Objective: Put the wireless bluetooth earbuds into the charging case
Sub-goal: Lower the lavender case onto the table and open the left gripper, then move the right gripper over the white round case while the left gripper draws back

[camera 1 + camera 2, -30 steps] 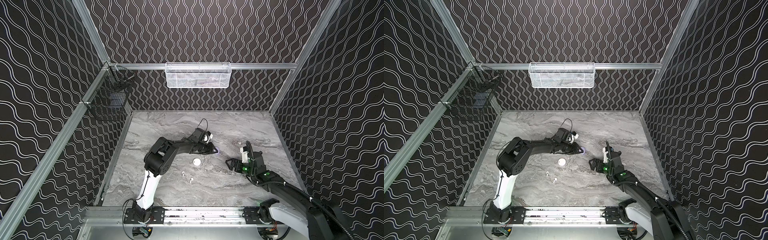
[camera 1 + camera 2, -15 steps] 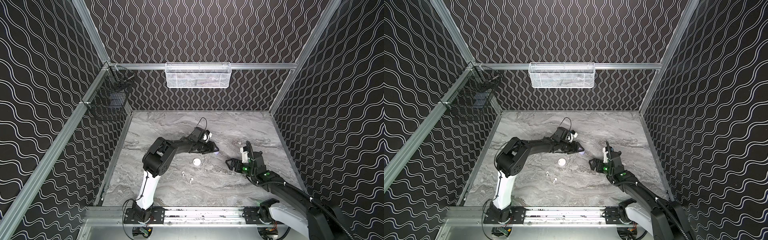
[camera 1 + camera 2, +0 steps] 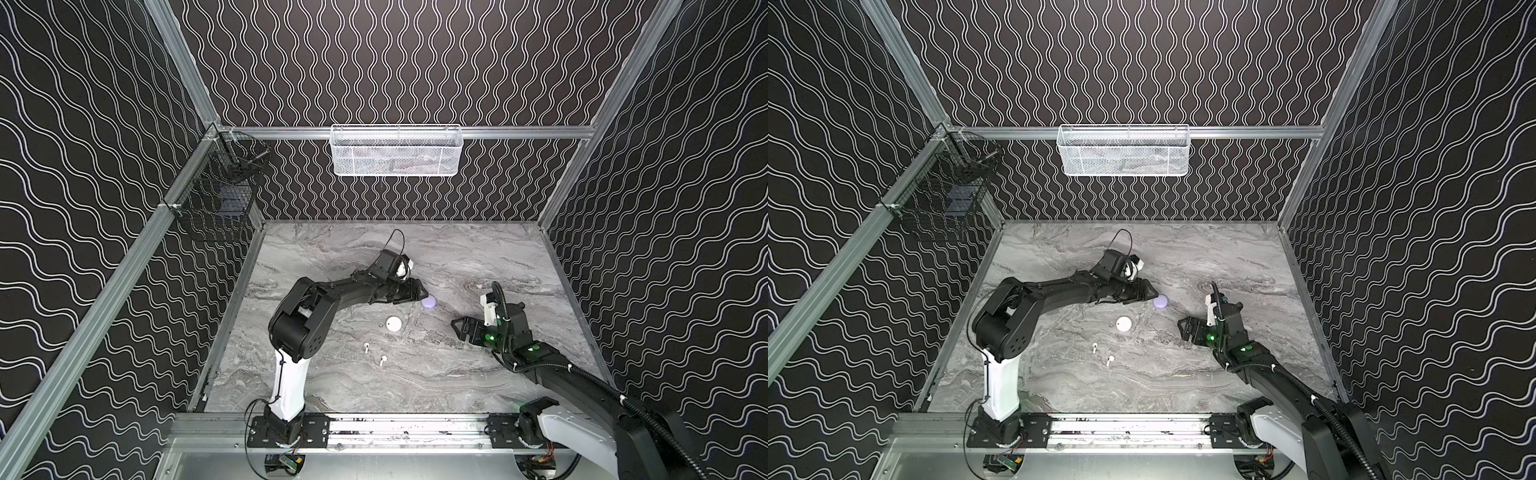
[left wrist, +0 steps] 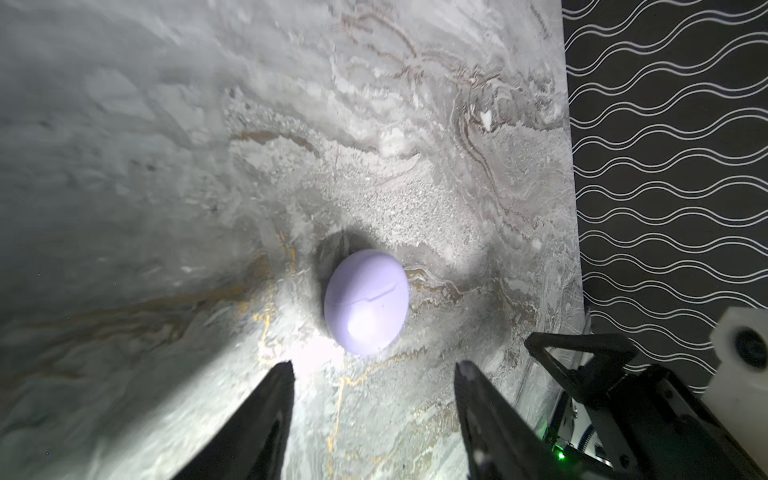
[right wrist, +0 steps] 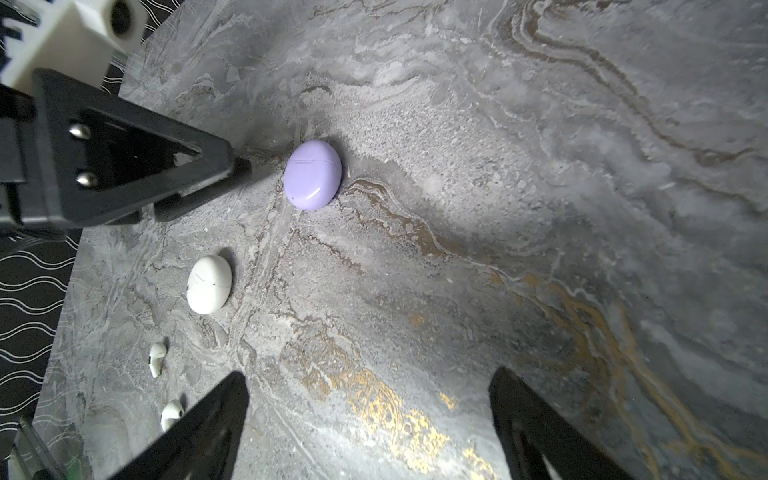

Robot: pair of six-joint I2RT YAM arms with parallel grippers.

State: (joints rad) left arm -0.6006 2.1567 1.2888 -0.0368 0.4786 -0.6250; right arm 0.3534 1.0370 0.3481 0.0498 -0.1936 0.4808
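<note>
Lilac case (image 4: pixel 365 301) just beyond left gripper's (image 4: pixel 375 369) parted, empty jaws (right gripper (image 5: pixel 370 386): wide, empty); white earbuds (image 5: pixel 157 358) well aside.

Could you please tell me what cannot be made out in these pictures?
Lilac case contents: lid shut in all views.
White case contents: lid shut too.
White mesh basket contents: top views, blurred behind mesh.
Black wire basket contents: top views, too dark.
</note>
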